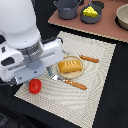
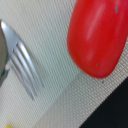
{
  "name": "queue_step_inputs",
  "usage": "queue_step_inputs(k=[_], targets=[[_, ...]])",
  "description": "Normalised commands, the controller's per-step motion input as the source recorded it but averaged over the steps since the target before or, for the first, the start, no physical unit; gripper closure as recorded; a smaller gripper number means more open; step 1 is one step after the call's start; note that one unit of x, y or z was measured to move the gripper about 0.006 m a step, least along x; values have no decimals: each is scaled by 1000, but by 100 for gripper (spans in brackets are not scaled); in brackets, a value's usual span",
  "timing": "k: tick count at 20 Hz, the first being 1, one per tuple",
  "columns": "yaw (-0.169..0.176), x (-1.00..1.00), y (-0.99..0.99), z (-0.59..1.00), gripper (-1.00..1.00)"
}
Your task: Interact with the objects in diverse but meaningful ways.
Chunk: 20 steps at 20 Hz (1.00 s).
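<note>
— red tomato [image 1: 34, 86] first: where does it sit?

— on the pale woven placemat [image 1: 95, 75], near the corner closest to my arm [image 1: 22, 42], just below my wrist housing in the exterior view. my wrist camera sees it close up [image 2: 97, 37], lying on the weave beside the fork tines [image 2: 22, 67], a strip of mat between them, not touching.

— and your hand?

— it is open. no fingers show in the wrist view.

— what about the bread?

— the golden bread loaf [image 1: 70, 66] lies on a small plate [image 1: 64, 73] in the middle of the placemat. a wooden-handled fork [image 1: 70, 82] lies just beside the plate on the side nearer the tomato, and a wooden-handled knife [image 1: 89, 59] lies on the far side.

— anything beyond the mat?

— a brown board [image 1: 107, 30] at the far edge of the dark table [image 1: 117, 95]. on it a grey saucepan [image 1: 68, 8] stands upright, and next to it, toward the exterior view's right, a dark bowl [image 1: 89, 19] holds the yellow cheese wedge [image 1: 90, 10]. a pale dish [image 1: 122, 17] is cut off at the frame edge.
</note>
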Motion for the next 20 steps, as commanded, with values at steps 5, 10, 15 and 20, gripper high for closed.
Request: queue_step_inputs(k=[5, 10, 15, 20], targets=[[-81, 141, -363, -57, -100], [-33, 0, -181, -87, -100], [-29, 0, -150, -134, -100], [-31, 0, -141, -143, -100]])
